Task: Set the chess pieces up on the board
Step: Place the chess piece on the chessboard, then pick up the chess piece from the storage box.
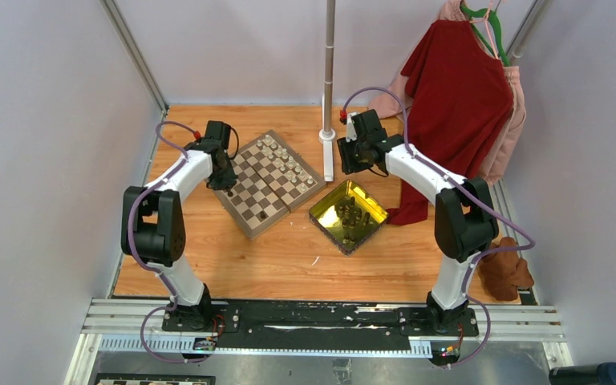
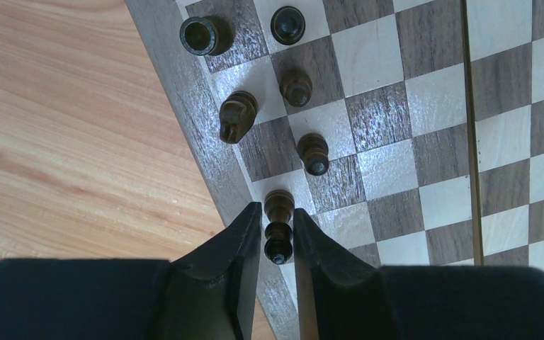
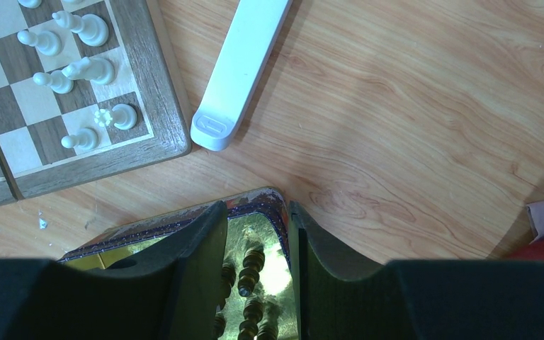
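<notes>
Left claw (image 2: 276,210) brackets a dark piece (image 2: 278,244) (upright) at the board (image 2: 389,113) edge.

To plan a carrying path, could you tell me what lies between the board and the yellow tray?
Only bare tabletop separates the board and tray, seen in the right wrist view; the white stand foot ends just beside that gap.

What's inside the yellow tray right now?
Dark brown chess pieces lie jumbled in the yellow tray. The right gripper, above its corner, hides part of it, so they cannot be counted.
</notes>
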Motion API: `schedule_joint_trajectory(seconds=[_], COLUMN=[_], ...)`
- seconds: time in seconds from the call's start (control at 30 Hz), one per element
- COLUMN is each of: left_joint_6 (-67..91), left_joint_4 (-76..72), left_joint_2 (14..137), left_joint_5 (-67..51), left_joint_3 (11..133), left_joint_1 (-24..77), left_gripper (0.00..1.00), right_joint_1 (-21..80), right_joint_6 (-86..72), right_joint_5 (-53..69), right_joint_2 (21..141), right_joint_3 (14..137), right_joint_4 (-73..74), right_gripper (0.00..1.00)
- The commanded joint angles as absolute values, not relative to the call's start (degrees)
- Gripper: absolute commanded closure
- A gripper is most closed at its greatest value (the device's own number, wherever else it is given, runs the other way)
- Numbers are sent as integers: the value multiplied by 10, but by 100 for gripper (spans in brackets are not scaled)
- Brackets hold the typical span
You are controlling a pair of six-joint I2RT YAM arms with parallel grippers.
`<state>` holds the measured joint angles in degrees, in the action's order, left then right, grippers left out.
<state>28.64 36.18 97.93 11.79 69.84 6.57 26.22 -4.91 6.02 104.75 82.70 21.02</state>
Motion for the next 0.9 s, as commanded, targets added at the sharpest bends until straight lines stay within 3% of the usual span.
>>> schedule_joint_trajectory(seconds=[0.0, 0.33, 0.57, 0.73, 0.87], left_joint_6=[278, 272, 276, 265, 255], left_joint_4=[370, 368, 368, 331, 303], left_joint_2=[984, 966, 922, 853, 786], left_joint_5=[120, 129, 127, 88, 76], left_joint_3=[712, 718, 710, 666, 630], left_joint_1=[61, 61, 61, 70, 93], left_gripper=[70, 41, 36, 24, 21], right_joint_1=[254, 254, 254, 257, 264], right_joint_6=[-52, -53, -55, -56, -54], right_joint_5=[64, 66, 67, 69, 57], right_joint_2=[1055, 1054, 1051, 1039, 1018], right_joint_3=[842, 842, 841, 835, 816], right_joint_4=[222, 222, 222, 224, 231], right_gripper=[58, 59, 59, 59, 59])
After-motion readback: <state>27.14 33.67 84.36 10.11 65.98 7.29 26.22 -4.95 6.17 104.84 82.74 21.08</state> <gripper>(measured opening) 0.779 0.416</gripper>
